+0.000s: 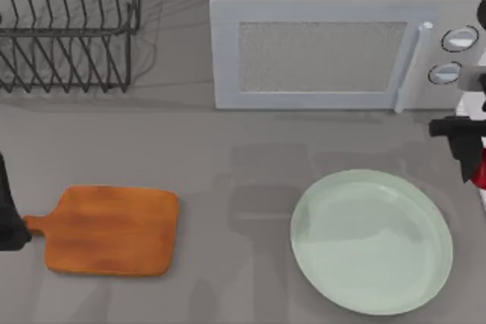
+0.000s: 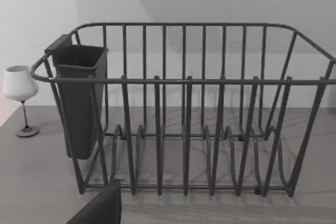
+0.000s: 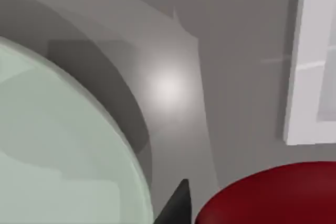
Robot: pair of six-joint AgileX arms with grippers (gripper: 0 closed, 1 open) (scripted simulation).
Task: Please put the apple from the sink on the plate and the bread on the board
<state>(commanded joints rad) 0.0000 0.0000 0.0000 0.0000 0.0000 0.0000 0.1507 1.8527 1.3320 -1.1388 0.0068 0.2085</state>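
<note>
The big white microwave [image 1: 334,43] sits at the back. The wide pale green round plate [image 1: 372,242] waits bare, with open room all round. The orange-brown wooden board [image 1: 110,231] is bare too. Right gripper [image 1: 469,158], beside the plate's rim, clutches the small glossy red apple [image 3: 273,195]. Left gripper sits parked at the left edge, grip state impossible to tell.

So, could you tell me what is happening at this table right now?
The right gripper is at the table's right edge, beside the pale green plate, with the red apple in its grasp. The plate has nothing on it yet. The left arm sits parked at the left edge by the handle of the wooden board, which is also bare. A microwave and a wire dish rack stand behind.
</note>
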